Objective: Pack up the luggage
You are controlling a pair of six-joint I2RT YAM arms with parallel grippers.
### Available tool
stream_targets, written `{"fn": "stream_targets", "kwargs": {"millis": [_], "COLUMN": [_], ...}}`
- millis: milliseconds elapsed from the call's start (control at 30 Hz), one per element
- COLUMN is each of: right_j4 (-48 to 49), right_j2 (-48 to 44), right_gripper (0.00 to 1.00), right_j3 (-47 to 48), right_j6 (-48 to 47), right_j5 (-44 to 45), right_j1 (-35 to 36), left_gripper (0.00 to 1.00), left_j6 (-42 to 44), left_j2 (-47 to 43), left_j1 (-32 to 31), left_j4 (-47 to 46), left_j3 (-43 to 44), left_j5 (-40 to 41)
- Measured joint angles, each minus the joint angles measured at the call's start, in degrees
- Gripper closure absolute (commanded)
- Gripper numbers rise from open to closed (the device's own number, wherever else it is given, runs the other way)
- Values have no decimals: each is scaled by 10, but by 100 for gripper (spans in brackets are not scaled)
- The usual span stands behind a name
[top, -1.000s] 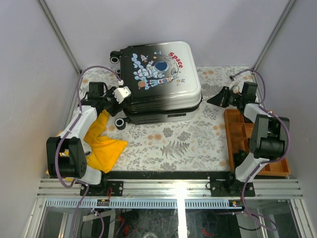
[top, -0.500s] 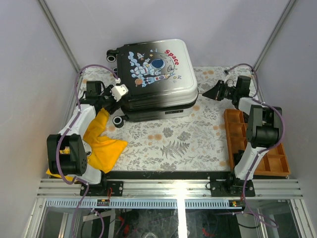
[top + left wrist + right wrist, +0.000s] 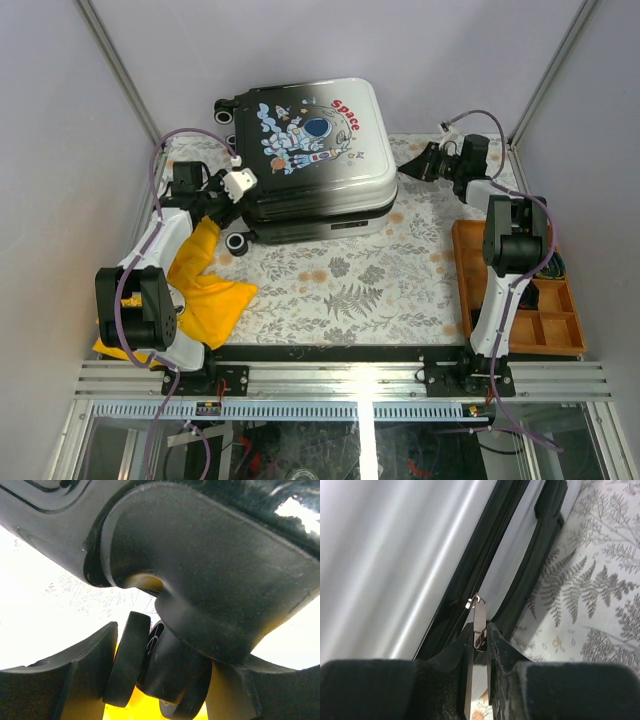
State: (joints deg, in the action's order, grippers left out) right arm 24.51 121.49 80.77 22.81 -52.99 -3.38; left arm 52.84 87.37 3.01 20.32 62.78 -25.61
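Note:
The luggage lies closed and flat at the back of the table, astronaut print up. My left gripper is at its front-left corner. In the left wrist view the gripper straddles a black caster wheel, with its fingers pressed against both sides. My right gripper is at the luggage's right side. In the right wrist view it is shut on the metal zipper pull on the black zipper track.
A yellow cloth lies under my left arm at the front left and shows below the wheel. The orange compartment tray stands along the right edge. Another luggage wheel rests on the floral tablecloth.
The luggage has shifted toward the back and turned slightly. My right gripper has moved back along the luggage's right side with the zipper pull. My left gripper stayed at the corner wheel.

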Motion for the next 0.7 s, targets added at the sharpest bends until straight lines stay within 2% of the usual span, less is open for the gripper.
{"fn": "stream_targets", "kwargs": {"millis": [133,200,400,500,633,700], "right_j4": [15,20,26,28,32,36], "right_j2": [27,32,33,34,34,34], "right_gripper": [100,100,100,100,100,100], "right_j3": [34,39,39,39,37,34], "right_j6": [8,10,10,10,9,2], "right_j5": [16,21,30,30,30,30], "right_j1": [11,17,31,32,35,36], "left_gripper": [38,22,11,1,0,0], "left_j6": [-1,-7,-144,-217,-338,-414], "left_j2": [-1,-3,-43,-64,-79,-55], "left_j1": [7,13,78,112,123,123], "left_j4": [9,24,96,122,94,65], "left_j3": [4,12,43,62,96,130], "left_j5": [-22,-40,-30,-45,-63,-77]}}
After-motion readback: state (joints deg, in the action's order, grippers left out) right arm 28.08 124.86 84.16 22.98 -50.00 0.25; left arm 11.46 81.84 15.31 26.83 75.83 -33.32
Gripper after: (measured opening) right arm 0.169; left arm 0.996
